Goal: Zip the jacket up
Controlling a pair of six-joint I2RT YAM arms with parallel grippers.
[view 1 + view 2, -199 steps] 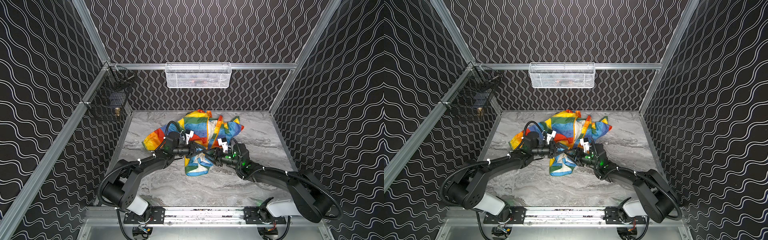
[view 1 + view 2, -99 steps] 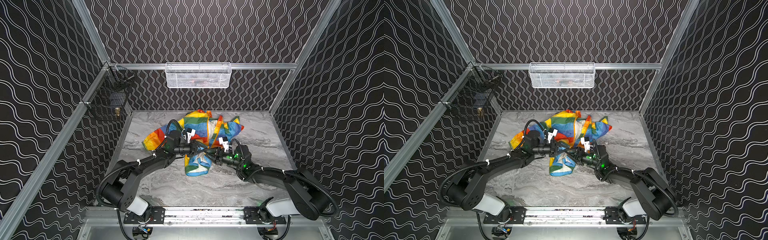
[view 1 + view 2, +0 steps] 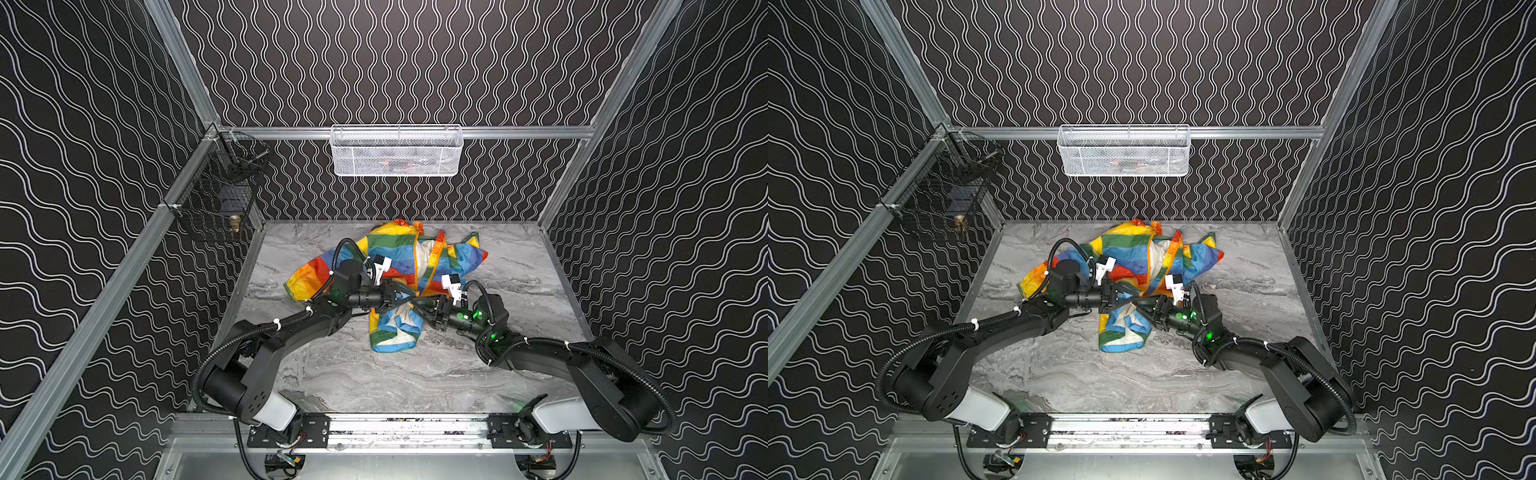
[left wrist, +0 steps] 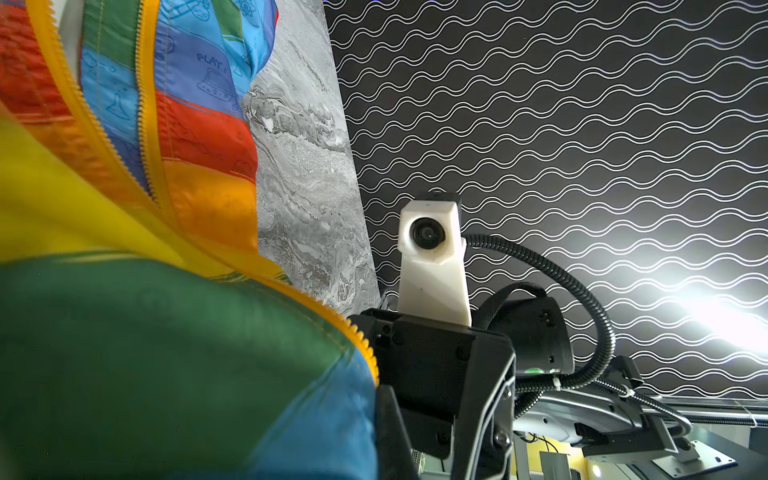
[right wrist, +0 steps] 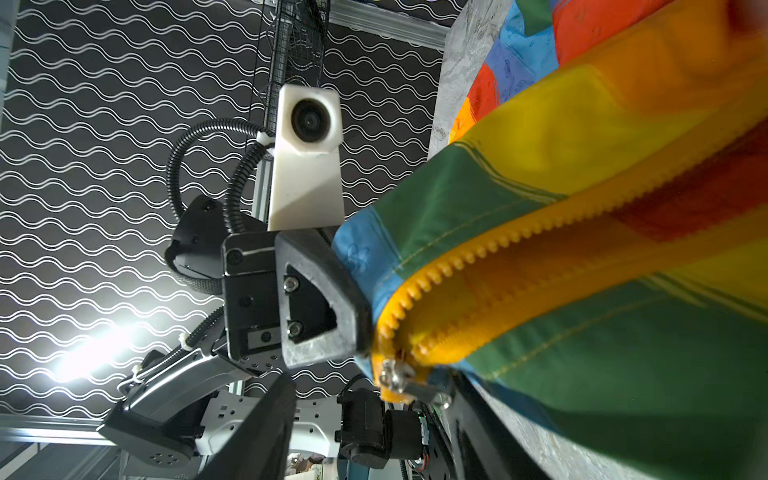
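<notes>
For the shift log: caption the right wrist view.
Left gripper pinches the jacket edge beside its metal zipper slider.

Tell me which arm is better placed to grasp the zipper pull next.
Right, probably. The right fingers stand open on either side of the small metal zipper pull, while the left fingers are shut on the hem of the shiny rainbow-striped jacket.

The rainbow jacket (image 3: 397, 253) lies crumpled on the marble table (image 3: 415, 374), both jaws meeting at its lower front.
</notes>
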